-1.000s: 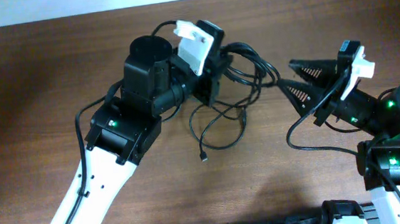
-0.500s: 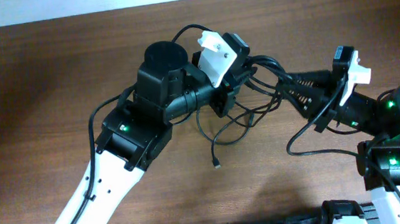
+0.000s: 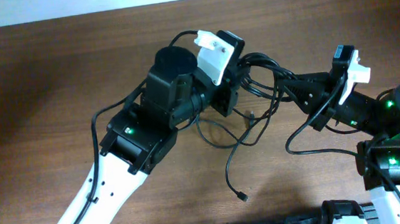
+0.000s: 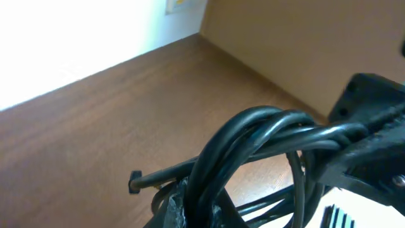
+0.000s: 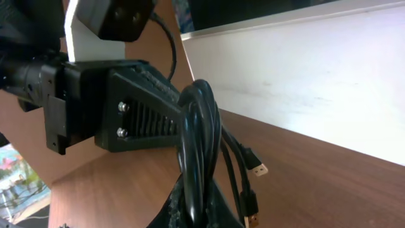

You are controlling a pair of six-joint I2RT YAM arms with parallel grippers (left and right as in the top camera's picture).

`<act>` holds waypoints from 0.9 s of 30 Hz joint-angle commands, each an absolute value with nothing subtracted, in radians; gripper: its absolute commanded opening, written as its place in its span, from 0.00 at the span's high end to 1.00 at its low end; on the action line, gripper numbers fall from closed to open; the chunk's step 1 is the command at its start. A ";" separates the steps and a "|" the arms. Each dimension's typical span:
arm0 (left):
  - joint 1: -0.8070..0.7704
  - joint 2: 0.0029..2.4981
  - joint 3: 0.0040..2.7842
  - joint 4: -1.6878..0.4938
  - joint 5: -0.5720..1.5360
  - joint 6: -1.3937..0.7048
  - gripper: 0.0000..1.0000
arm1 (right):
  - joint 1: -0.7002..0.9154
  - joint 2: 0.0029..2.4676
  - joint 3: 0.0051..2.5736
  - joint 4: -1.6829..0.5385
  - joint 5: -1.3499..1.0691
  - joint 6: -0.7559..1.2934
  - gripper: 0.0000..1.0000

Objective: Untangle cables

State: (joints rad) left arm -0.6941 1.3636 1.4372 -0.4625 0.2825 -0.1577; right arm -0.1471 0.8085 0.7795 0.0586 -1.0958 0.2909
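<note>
Now the right gripper [image 3: 293,90] is clamped on the cables [image 3: 260,78], just beside the left gripper [image 3: 231,99], which also pinches them. One plug end [image 3: 243,196] hangs well below them in the air. Draw the grippers apart slowly, watching that the loops don't tighten.

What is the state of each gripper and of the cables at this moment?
left gripper: shut on the cables.
right gripper: shut on the cables.
cables: tangled in a bundle, held between both grippers, one loose end with its plug dangling above the table.
</note>
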 commanded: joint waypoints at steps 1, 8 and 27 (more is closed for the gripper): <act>-0.665 1.352 1.439 -0.483 0.103 -0.286 1.00 | -0.151 0.798 0.789 0.068 -1.060 0.292 0.96; -0.665 1.352 1.439 -0.514 0.120 -0.419 1.00 | -0.151 0.798 0.789 0.067 -0.999 0.323 0.96; -0.665 1.352 1.439 -0.510 0.133 -0.270 1.00 | -0.151 0.798 0.789 0.059 -0.907 0.517 0.96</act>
State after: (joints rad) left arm -0.6888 1.3636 1.4372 -0.5110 0.1936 -0.4187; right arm -0.1471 0.8089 0.7795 0.0566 -0.9573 0.4953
